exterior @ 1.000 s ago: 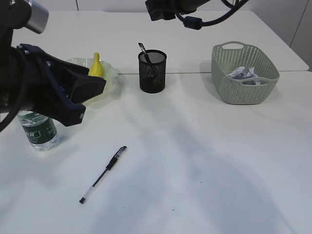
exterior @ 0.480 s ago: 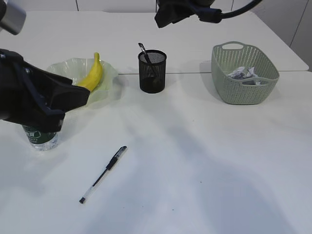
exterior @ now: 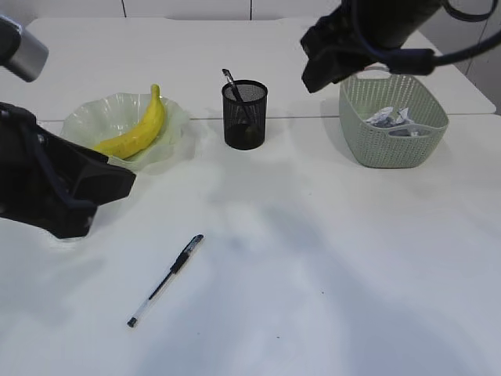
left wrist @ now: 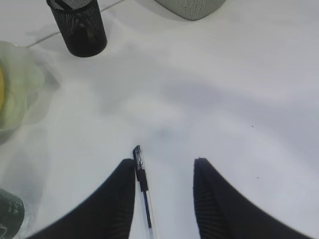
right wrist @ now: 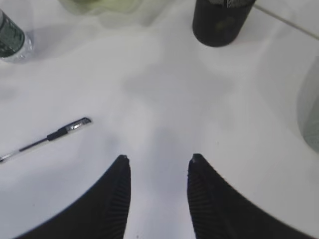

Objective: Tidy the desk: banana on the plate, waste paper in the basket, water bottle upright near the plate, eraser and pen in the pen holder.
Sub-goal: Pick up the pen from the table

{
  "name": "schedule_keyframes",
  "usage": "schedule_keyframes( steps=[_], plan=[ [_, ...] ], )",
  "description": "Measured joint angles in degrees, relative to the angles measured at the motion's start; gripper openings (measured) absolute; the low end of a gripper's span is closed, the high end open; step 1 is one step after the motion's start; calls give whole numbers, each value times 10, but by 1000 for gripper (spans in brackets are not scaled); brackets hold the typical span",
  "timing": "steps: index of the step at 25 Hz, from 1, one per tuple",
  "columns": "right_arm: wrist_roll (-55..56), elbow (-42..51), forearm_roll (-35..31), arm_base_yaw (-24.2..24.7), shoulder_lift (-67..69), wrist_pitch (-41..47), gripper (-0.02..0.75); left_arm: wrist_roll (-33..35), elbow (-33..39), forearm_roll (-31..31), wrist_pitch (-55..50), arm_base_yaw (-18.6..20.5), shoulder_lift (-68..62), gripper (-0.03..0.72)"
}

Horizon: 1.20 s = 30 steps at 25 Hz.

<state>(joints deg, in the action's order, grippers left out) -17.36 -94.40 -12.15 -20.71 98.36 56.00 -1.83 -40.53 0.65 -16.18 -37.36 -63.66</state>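
A yellow banana (exterior: 133, 133) lies on the pale green plate (exterior: 82, 117). The black mesh pen holder (exterior: 244, 115) has one pen standing in it. Crumpled waste paper (exterior: 390, 117) sits in the green basket (exterior: 427, 145). A second pen (exterior: 166, 280) lies flat on the table. My left gripper (left wrist: 164, 162) hangs open above that pen (left wrist: 142, 181), which shows beside the left finger, not gripped. My right gripper (right wrist: 158, 158) is open over bare table, high near the basket. The water bottle (right wrist: 11, 37) stands upright; the left arm hides it in the exterior view. No eraser shows.
A seam between two white tables runs behind the pen holder (left wrist: 79, 27). The left arm's black bulk (exterior: 55, 188) covers the table's left part. The right arm (exterior: 368, 31) hangs over the basket's back left.
The left arm has sunk down and left, uncovering the banana and plate and hiding the bottle. The right arm has swung right and lower, toward the basket.
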Motion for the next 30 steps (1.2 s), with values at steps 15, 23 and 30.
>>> schedule_keyframes(
  steps=[15, 23, 30],
  plan=[
    [109, 270, 82, 0, -158, -46, 292, 0, 0, -50, -59, 0, -47, 291],
    [119, 378, 82, 0, -183, -72, 292, 0, 0, -96, -66, 0, -104, 332],
    [119, 382, 66, 0, -183, -72, 292, -8, 0, -98, -66, 0, -145, 334]
  ],
)
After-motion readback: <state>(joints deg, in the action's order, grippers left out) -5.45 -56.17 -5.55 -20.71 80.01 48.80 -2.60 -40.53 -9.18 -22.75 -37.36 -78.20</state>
